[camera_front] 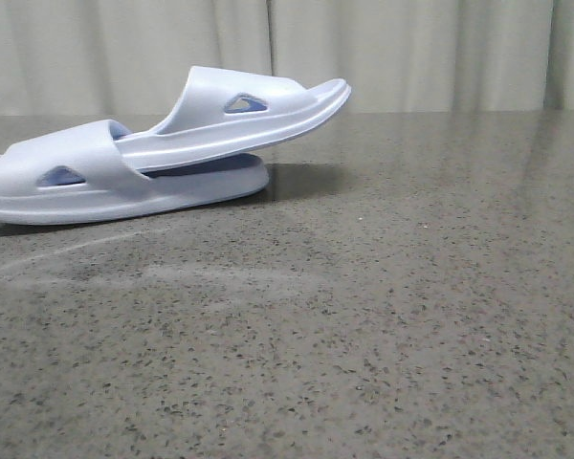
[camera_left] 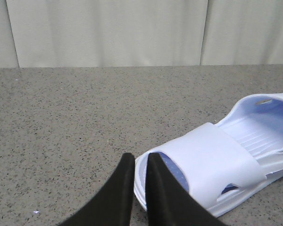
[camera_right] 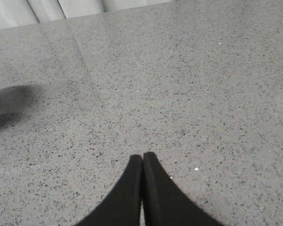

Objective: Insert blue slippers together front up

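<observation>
Lying just beyond the nearly closed, empty left gripper point(camera_left: 140, 165), nested pale lavender-blue foam slippers point(camera_front: 163, 143); right gripper point(camera_right: 142, 162) closed, empty, well apart.

blue slippers point(camera_front: 124, 163): pale lavender-blue (darker inside) | table point(camera_front: 383, 316): grey, dark-speckled | curtain point(camera_front: 411, 48): off-white

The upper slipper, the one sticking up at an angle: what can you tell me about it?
The upper slipper is a pale lavender-blue slide that looks like moulded foam, with a wide strap and a triangular side cutout. Its left end is pushed under the strap of the lower slipper, which lies flat on the speckled grey table. Its other end tilts up to the right, clear of the table. No gripper touches it.
</observation>
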### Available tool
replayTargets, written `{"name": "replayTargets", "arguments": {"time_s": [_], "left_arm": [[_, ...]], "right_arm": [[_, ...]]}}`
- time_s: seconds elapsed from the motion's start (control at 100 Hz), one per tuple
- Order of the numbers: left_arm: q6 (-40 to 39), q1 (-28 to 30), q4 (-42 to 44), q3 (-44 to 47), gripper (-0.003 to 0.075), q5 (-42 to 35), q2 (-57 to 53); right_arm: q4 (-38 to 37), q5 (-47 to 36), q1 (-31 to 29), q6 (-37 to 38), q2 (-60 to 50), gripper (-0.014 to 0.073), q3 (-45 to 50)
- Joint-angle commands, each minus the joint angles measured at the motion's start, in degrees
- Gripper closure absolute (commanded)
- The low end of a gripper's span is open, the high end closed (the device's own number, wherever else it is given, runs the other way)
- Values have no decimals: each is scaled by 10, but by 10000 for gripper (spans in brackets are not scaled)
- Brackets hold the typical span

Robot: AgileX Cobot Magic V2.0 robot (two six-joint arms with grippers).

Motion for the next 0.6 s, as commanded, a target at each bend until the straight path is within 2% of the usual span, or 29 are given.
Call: {"name": "replayTargets", "arguments": {"time_s": [0.0, 0.59], "left_arm": [[0, -5, 3, -14, 705, -17, -2], [0, -5, 3, -14, 705, -17, 0]], "right_arm": [[12, -6, 0, -7, -2, 679, -16], [18, 5, 0, -7, -2, 679, -16]]}}
